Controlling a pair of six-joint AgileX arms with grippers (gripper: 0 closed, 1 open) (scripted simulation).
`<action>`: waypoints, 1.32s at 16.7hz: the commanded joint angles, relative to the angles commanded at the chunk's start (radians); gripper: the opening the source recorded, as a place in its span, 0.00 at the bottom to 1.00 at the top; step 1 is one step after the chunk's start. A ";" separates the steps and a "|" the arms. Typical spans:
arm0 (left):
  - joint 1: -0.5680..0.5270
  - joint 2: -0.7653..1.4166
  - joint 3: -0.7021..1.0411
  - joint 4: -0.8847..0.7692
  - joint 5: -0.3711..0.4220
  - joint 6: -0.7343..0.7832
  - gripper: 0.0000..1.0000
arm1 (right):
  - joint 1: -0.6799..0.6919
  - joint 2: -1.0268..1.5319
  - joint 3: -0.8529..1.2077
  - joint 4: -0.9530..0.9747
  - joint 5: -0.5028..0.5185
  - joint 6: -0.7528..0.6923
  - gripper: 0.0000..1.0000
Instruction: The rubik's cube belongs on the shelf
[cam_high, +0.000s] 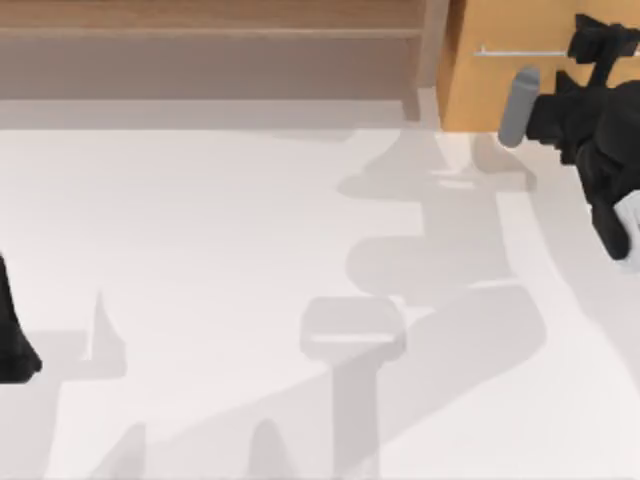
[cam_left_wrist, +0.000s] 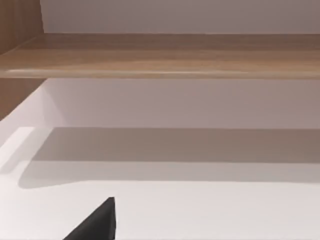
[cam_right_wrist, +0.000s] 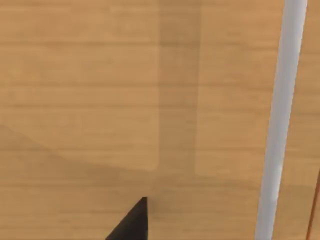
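Observation:
The rubik's cube is hidden or out of view. The shelf (cam_high: 210, 32) is a long, low brown board along the table's far left, with an upright post at its right end; the left wrist view shows it (cam_left_wrist: 160, 55) bare. My right gripper (cam_high: 600, 45) is at the far right, open, close up against the orange-tan drawer front (cam_right_wrist: 100, 100). One dark fingertip (cam_right_wrist: 132, 225) shows against the wood, with the silver bar handle (cam_right_wrist: 280, 120) off to its side and not between the fingers. My left gripper (cam_high: 15, 340) is parked at the table's left edge, open and holding nothing.
The drawer cabinet (cam_high: 480, 90) stands to the right of the shelf post, its handle (cam_high: 520, 52) running across the front. The white table (cam_high: 250, 250) spreads out in front of both, crossed by soft shadows.

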 joint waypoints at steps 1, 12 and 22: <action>0.000 0.000 0.000 0.000 0.000 0.000 1.00 | 0.000 0.000 0.000 0.000 0.000 0.000 0.55; 0.000 0.000 0.000 0.000 0.000 0.000 1.00 | 0.000 0.000 0.000 0.000 0.000 0.000 0.00; 0.000 0.000 0.000 0.000 0.000 0.000 1.00 | 0.019 -0.056 -0.112 0.065 0.012 0.004 0.00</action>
